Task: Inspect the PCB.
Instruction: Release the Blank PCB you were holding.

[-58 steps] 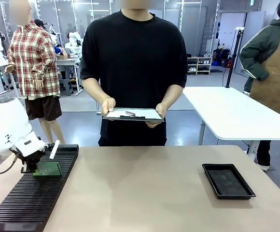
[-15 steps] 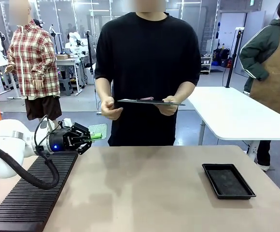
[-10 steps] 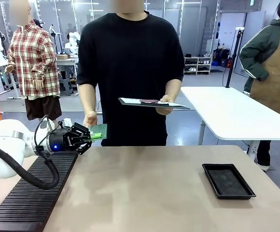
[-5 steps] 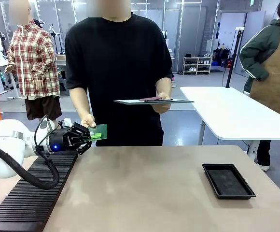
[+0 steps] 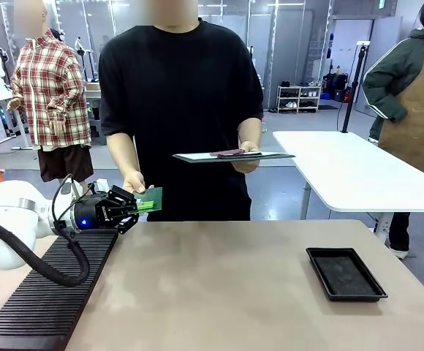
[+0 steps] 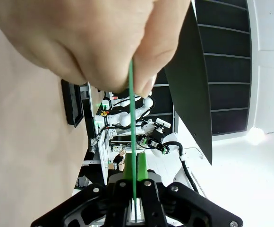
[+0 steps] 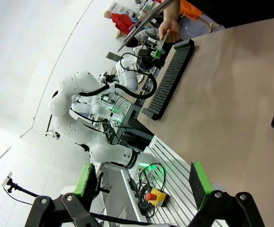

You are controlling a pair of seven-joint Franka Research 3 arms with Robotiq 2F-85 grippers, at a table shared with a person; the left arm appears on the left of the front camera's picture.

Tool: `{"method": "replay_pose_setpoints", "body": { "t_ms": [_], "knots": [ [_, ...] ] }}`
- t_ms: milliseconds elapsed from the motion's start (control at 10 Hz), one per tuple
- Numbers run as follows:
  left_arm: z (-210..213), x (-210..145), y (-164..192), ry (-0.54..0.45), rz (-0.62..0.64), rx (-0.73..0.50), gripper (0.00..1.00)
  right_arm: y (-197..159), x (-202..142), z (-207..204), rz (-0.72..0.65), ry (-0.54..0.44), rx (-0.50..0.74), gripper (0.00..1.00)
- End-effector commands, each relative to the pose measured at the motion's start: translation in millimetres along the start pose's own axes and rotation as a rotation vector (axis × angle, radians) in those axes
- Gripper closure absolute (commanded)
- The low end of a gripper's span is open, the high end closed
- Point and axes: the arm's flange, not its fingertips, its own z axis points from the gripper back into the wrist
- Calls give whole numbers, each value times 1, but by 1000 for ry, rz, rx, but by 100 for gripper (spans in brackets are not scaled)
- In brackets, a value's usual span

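A tan bench (image 5: 226,292) is running across a busy workshop, and a person is standing at its far edge. The left end effector (image 5: 142,206) is pinching the circuit board (image 5: 153,197) by its near end, pads pressed tight on both faces. It is holding the board in the air over the bench's far-left edge, just past the far end of the black slotted rack (image 5: 44,292). The person's hand (image 5: 134,182) is gripping the board's far end, with fingers on either face in the left wrist view. Their other hand (image 5: 246,162) is holding a clipboard (image 5: 232,156) higher up, well apart from the board. The right end effector (image 7: 141,182) is hovering above the bench with its fingers spread wide. A black tray (image 5: 345,273) is sitting near the bench's right edge, and open bench top is stretching between the rack and the tray.
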Motion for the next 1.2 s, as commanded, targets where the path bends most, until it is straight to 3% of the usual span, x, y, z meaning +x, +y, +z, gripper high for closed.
{"method": "replay_pose_setpoints", "body": {
  "t_ms": [0, 100, 200, 300, 400, 500, 600, 800, 900, 1000, 1100],
  "knots": [
    [-1, -1, -1, 2, 4, -2, 97, 1, 3, 1, 21, -9, 9, 0],
    [0, 0, 0, 0, 0, 0, 75, 1, 3, 1, 21, -9, 9, 0],
    [-2, 0, -3, 22, -5, -1, 62, 1, 3, 1, 21, -9, 9, 0],
    [-3, 2, -5, 25, -7, 6, 41, 1, 3, 1, 21, -9, 9, 0],
    [-4, 3, -8, 36, -13, 7, 29, 1, 3, 1, 21, -9, 9, 0],
    [-3, 4, -9, 36, -15, 9, 8, 1, 3, 1, 21, -9, 9, 0],
    [-4, 3, -9, 35, -16, 10, 0, 1, 3, 1, 21, -9, 9, 0],
    [-3, 2, -7, 31, -13, 8, 0, 1, 3, 1, 21, -9, 9, 0],
    [-2, 0, -6, 28, -10, 8, 9, 1, 3, 1, 21, -9, 9, 0],
    [-1, -2, -5, 28, -11, 8, 0, 1, 3, 1, 21, -9, 9, 0],
    [0, -5, -4, 22, -14, 13, 0, 1, 3, 1, 21, -9, 9, 0]
  ]
}}
